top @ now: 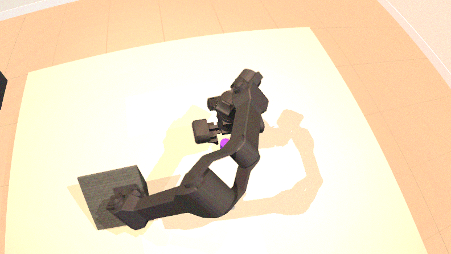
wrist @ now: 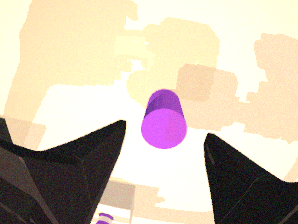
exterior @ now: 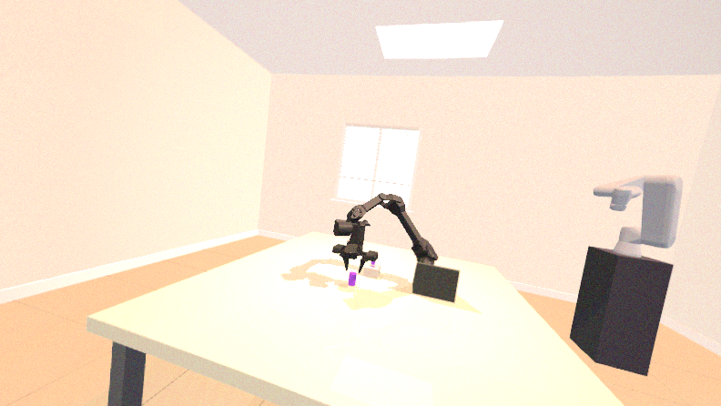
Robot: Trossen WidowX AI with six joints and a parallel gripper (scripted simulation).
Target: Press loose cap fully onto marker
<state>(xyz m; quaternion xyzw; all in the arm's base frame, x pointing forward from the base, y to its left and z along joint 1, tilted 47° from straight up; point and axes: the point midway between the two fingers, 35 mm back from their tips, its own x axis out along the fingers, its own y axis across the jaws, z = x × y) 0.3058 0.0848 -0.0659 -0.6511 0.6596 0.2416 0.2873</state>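
the cap (top: 224, 143) (exterior: 351, 279) (wrist: 164, 128) stands on the table (top: 94, 110) (exterior: 282, 322) (wrist: 85, 107), near the holder block (exterior: 372, 271) (wrist: 120, 194).

A white arm of smooth, rounded segments (exterior: 661, 214) stands in the exterior view on a tall, black, box-shaped pedestal (exterior: 623, 315), on the floor beside the table and apart from it. The floor (top: 372, 82) (exterior: 35, 329) is laid with large peach-orange tiles with thin, dark joints. A pale, cream-pink wall (exterior: 504, 141) rises at the back, with a bright, white-framed rectangular window (exterior: 378, 164) set in it. White baseboard strips (top: 419, 41) (exterior: 176, 253) run along the foot of the walls. Overhead, a glowing white, four-sided panel (exterior: 439, 40) sits in the pale grey ceiling (exterior: 312, 35).
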